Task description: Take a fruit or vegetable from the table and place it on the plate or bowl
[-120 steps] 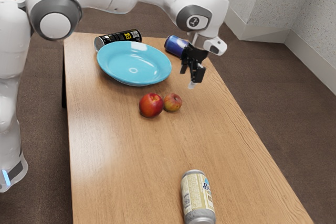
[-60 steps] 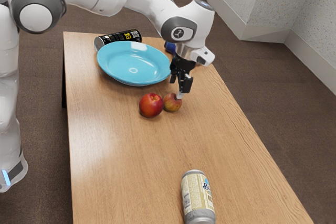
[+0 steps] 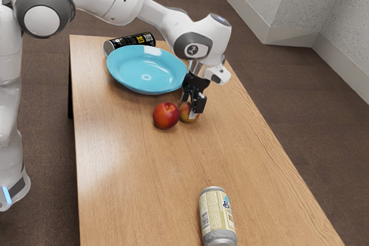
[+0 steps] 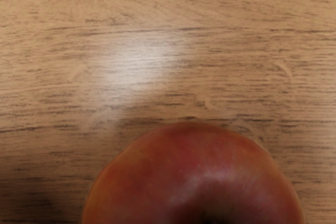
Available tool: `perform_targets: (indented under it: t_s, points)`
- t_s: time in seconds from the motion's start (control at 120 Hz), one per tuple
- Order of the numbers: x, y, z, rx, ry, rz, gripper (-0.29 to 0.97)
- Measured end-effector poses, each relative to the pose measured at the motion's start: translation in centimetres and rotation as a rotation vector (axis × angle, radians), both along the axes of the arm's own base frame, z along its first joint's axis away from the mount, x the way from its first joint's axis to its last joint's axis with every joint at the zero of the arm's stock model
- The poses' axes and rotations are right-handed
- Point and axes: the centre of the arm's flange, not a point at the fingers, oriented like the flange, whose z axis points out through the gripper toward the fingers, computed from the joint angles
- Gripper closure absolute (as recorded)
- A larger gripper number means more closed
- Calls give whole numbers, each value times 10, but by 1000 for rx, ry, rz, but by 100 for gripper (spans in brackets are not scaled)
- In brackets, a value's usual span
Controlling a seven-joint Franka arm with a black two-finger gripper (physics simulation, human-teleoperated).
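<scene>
In the exterior view, a glossy, shallow round blue plate point(image 3: 147, 70) is seen on a wood-grain table point(image 3: 144, 188). A black cylindrical can point(image 3: 130, 42) is laid on its side just behind the plate. In front of the plate, a smooth round red apple point(image 3: 165, 115) is set beside a smaller fruit point(image 3: 185, 114) of orange-red skin. The black gripper point(image 3: 192, 109) is held down at this smaller fruit; whether it is gripped cannot be told. Far from the plate, a cream-labelled metal can point(image 3: 217, 216) is lying.

In the wrist view, the smaller fruit point(image 4: 194, 177), domed and faintly shiny, is seen under the hand on the streaked table point(image 4: 157, 51).
</scene>
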Motion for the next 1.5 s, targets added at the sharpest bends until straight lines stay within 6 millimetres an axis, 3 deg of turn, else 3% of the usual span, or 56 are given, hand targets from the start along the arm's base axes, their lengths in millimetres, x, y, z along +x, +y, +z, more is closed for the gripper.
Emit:
perform_targets:
  t_s: [0.342,0.492,0.625,0.683,0.75,0.85,0.9,0.975,1.167,1.308,1.5]
  points:
    - [6,3,-17,-3,12,10,1]
    - [7,5,-19,-2,9,14,25]
    - [8,5,-16,4,1,16,34]
    - [9,4,-7,7,-17,15,36]
    - [14,4,19,14,-66,13,38]
    - [25,11,75,27,-150,22,39]
    - [27,22,103,34,-177,40,38]
    - [25,47,128,45,-189,84,36]
    - [2,131,163,72,-169,233,36]
    - [-16,194,153,92,-117,349,35]
    - [-26,236,125,96,-45,424,36]
